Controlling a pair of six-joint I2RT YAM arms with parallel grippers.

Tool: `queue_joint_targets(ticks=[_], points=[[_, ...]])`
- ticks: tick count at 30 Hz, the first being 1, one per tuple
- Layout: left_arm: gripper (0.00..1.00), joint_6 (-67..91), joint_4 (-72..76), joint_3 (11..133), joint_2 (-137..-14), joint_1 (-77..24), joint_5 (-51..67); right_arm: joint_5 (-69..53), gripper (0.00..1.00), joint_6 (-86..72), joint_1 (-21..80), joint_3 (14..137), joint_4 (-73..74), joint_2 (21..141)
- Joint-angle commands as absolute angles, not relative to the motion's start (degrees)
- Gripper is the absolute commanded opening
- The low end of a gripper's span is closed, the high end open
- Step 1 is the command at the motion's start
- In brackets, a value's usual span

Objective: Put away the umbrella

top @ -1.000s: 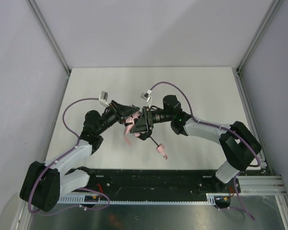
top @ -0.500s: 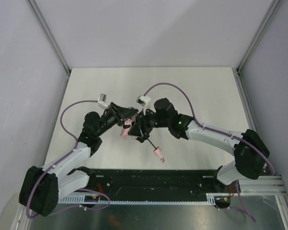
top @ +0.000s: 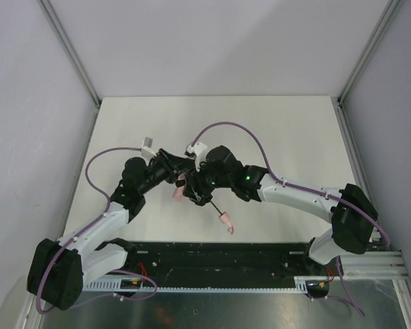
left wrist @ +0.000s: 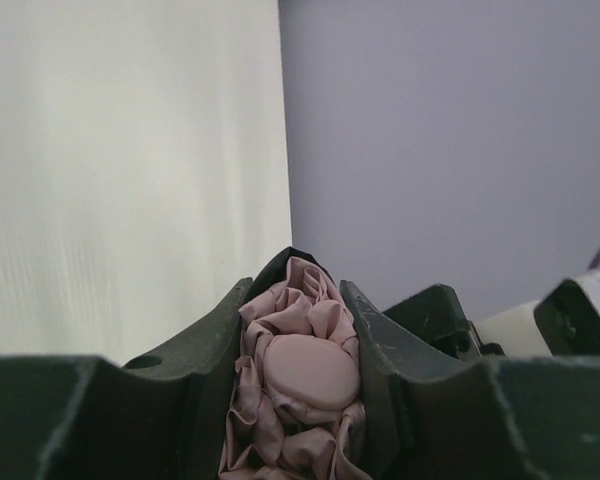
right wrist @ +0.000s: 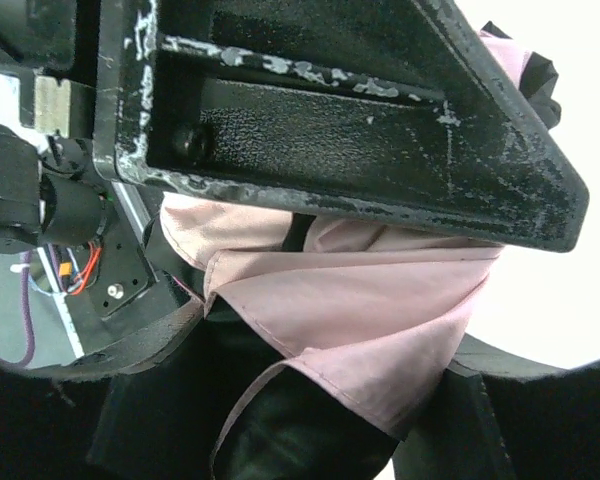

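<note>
While the left fingers [left wrist: 218,345] clamp crumpled, puffy pink umbrella [left wrist: 305,368] fabric, scuffed black right fingers [right wrist: 360,130] straddle a smooth fold, can't tell if gripping

Middle of the table [top: 281,130] is pretty jammed: the left gripper [top: 179,175] and right gripper [top: 191,188] sit nose to nose around the umbrella [top: 178,193], so nothing fits between them. Its handle [top: 226,220] also pokes out toward the near edge. The far half and right side are bare surface, with walls [top: 27,103] on three sides.
</note>
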State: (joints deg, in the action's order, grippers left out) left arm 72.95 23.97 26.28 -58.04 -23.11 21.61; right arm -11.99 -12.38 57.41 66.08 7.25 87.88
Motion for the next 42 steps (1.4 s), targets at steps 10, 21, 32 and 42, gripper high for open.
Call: queue_joint_targets(ticks=[10,21,32,42], points=[[0.28,74.79,14.33,32.72,-56.52,-23.40,20.40,-27.48,0.00,-17.85,53.26,69.04,0.30,89.94],[0.83,79.39,43.14,23.98,-55.69,-22.26,24.73,-49.97,0.00,-34.29,45.23,62.71,-18.93,87.07],[0.49,80.73,52.76,23.35,-58.04,-22.24,26.04,-60.22,0.00,-43.81,44.03,60.37,-31.28,88.19],[0.00,78.94,53.09,22.88,-56.41,-22.33,23.22,-41.42,0.37,-27.37,46.13,63.69,-9.42,85.20]])
